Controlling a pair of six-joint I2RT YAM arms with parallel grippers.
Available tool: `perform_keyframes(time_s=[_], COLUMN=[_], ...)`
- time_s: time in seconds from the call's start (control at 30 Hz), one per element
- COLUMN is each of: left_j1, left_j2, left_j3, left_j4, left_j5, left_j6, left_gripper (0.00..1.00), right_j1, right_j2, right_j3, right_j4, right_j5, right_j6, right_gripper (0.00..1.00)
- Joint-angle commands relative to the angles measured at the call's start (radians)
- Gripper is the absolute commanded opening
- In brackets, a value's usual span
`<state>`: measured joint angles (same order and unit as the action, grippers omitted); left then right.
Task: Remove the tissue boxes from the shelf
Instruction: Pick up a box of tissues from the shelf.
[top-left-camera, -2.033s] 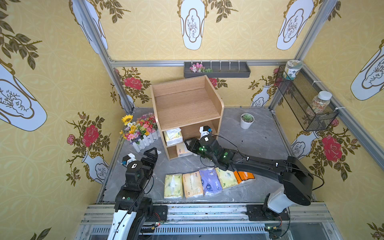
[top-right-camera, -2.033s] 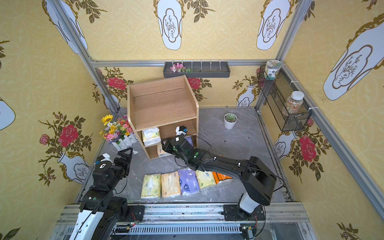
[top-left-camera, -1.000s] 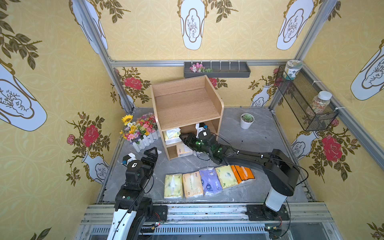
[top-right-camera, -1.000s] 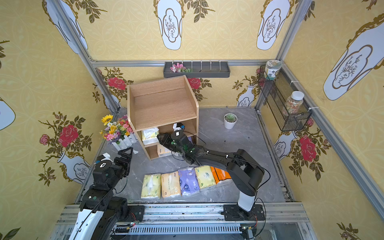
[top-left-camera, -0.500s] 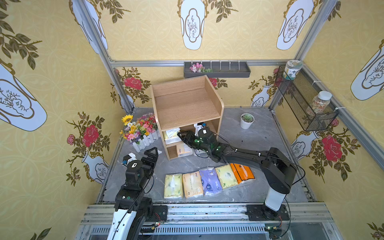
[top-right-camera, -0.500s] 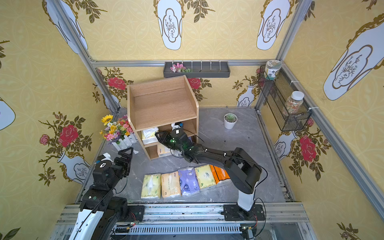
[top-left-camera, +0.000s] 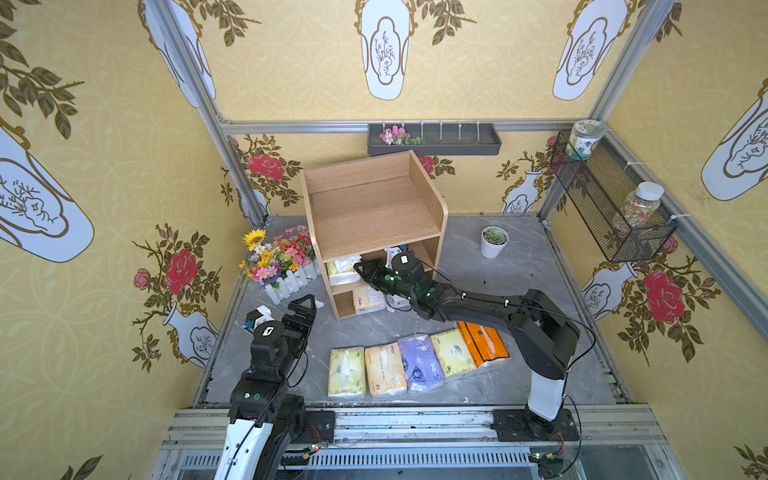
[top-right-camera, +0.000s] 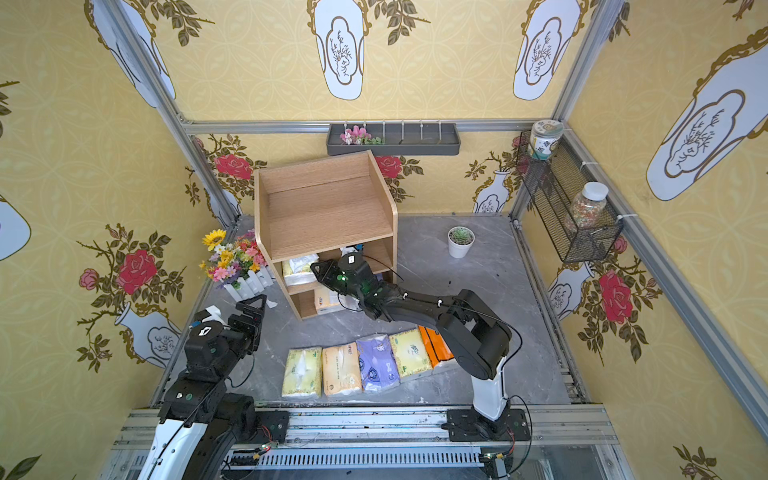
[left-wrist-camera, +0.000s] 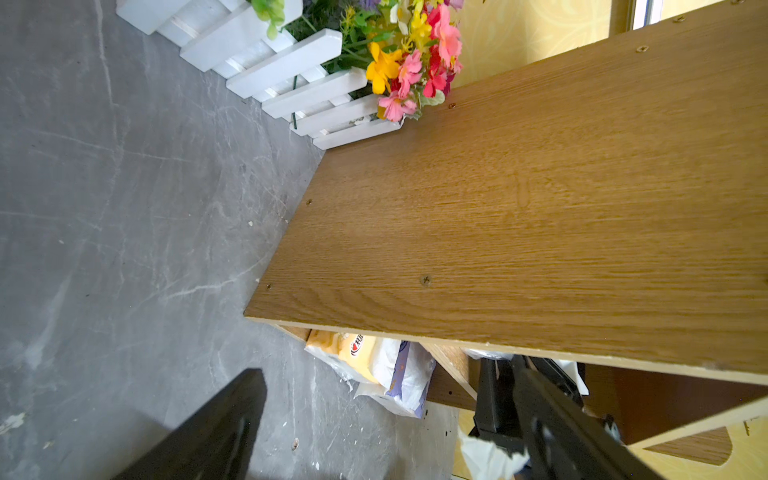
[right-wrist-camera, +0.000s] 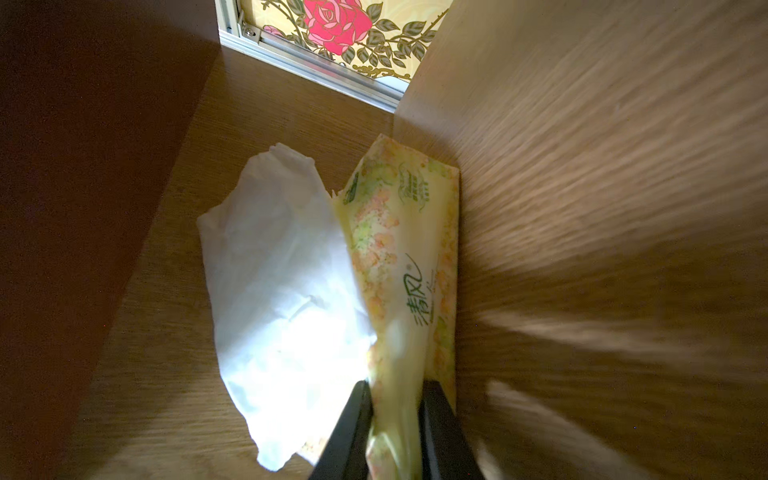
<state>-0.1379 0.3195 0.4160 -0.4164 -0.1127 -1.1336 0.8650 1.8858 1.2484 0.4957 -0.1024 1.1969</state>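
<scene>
The pale yellow tissue pack (right-wrist-camera: 409, 266) lies on the middle tier of the shelf (top-left-camera: 374, 212), against its side panel (right-wrist-camera: 582, 208). Its long axis runs from the front toward the open back, and white tissue (right-wrist-camera: 282, 291) spills beside it. The right pincer (right-wrist-camera: 395, 432) grips its near end, firmly as it seems; the left pincer (top-left-camera: 306, 306) hangs wide open over the worktop (top-left-camera: 374, 328).

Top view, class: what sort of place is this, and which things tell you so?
Most likely a robot test cell dressed as a home corner: wallpaper panels on an aluminium frame, a left arm and right arm mounted on a front rail, and tissue packs laid out before a small shelf.
</scene>
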Motion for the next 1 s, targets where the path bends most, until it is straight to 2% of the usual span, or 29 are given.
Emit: perform_keyframes(time_s=[0.0,0.2,0.43,0.63,0.97], left_j1=[0.001,0.000,0.000,0.000,0.000], left_j2=[-0.003,-0.011,-0.028,-0.061,0.022], left_j3=[0.004,0.022,0.044,-0.009,-0.035], left_j4=[0.002,-0.012,0.006,0.117,0.250], left_j5=[0.001,0.008,0.065,0.160,0.287], left_j6=[0.008,0.003,-0.022,-0.140,-0.172], left_gripper=[0.99,0.99,1.00,1.00,1.00], right_j1=[0.005,0.005,0.005,0.005,0.009], right_j2=[0.000,-0.040,-0.108,-0.145,-0.259], right_j3=[0.003,-0.004,-0.054,-0.121,-0.226], right_j4=[0.003,-0.018,-0.033,-0.030,-0.056], right_j5=[-0.032,-0.031,-0.037,-0.054,-0.054], right_j6=[0.003,0.007,0.016,0.037,0.037], right_gripper=[0.13,0.00,0.00,0.00,0.00])
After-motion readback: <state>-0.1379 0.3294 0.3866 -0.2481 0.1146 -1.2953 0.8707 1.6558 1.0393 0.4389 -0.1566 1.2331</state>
